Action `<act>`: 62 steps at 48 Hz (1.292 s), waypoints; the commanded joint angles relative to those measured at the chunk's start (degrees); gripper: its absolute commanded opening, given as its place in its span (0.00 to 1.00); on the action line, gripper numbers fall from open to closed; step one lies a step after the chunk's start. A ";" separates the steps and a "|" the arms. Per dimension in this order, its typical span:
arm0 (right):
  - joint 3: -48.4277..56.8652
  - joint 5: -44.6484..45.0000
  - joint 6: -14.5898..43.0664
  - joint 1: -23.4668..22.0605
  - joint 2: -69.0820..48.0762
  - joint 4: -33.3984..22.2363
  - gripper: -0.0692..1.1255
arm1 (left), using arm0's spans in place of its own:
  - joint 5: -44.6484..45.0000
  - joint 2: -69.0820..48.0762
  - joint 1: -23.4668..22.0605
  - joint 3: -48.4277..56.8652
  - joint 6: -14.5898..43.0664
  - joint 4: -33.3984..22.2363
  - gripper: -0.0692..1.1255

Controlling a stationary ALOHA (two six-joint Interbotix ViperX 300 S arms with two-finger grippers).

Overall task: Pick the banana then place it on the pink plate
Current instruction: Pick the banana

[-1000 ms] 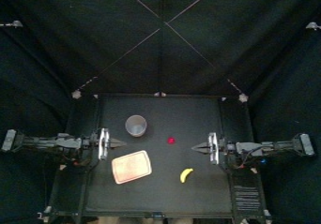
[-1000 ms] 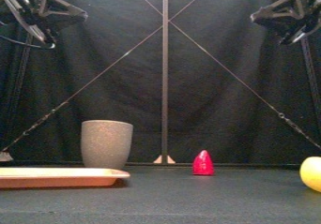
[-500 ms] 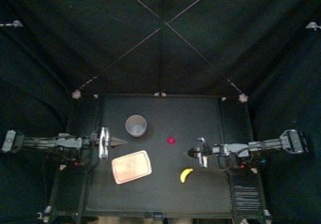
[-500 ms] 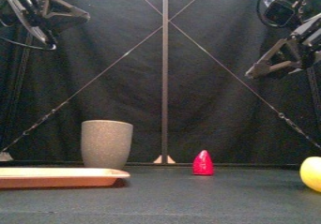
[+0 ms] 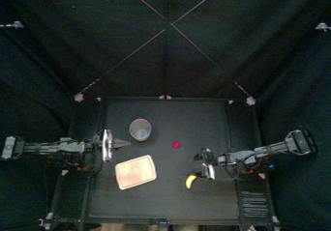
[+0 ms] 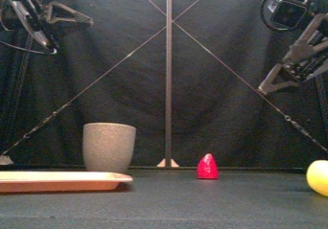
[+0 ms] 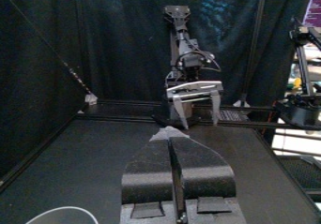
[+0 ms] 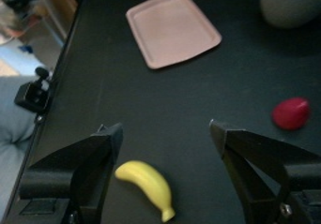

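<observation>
Near the table (image 5: pixel 168 204) front, right of the pink plate (image 5: pixel 135 173), the banana (image 5: pixel 193 181) is not yet grasped. The right gripper (image 8: pixel 164 129) is held close by it, jaws spread, while the left gripper (image 7: pixel 175 134) jaws are closed.

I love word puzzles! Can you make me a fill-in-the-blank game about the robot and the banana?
The banana on the table is coloured ____. The right gripper hovers near the banana with its jaws ____. The grey cup stands behind the ____ tray.
Missing words: yellow; open; pink.
</observation>
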 commanded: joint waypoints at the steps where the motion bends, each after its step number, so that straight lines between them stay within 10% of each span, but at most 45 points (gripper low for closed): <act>1: -2.02 4.57 -0.09 2.99 1.41 0.53 0.95 | -0.53 0.26 0.62 -1.49 0.09 0.00 0.04; 17: -5.98 19.25 -0.88 2.90 9.05 -2.29 0.95 | -0.53 0.26 1.14 -1.49 0.00 -0.09 0.04; 46: -14.24 20.13 -1.14 3.25 28.48 -11.16 0.93 | -0.53 0.26 1.14 -0.09 0.00 -0.18 0.04; 62: -15.91 20.13 -0.79 3.52 27.95 -11.07 0.53 | -0.62 0.35 1.14 0.09 -0.09 -0.18 0.04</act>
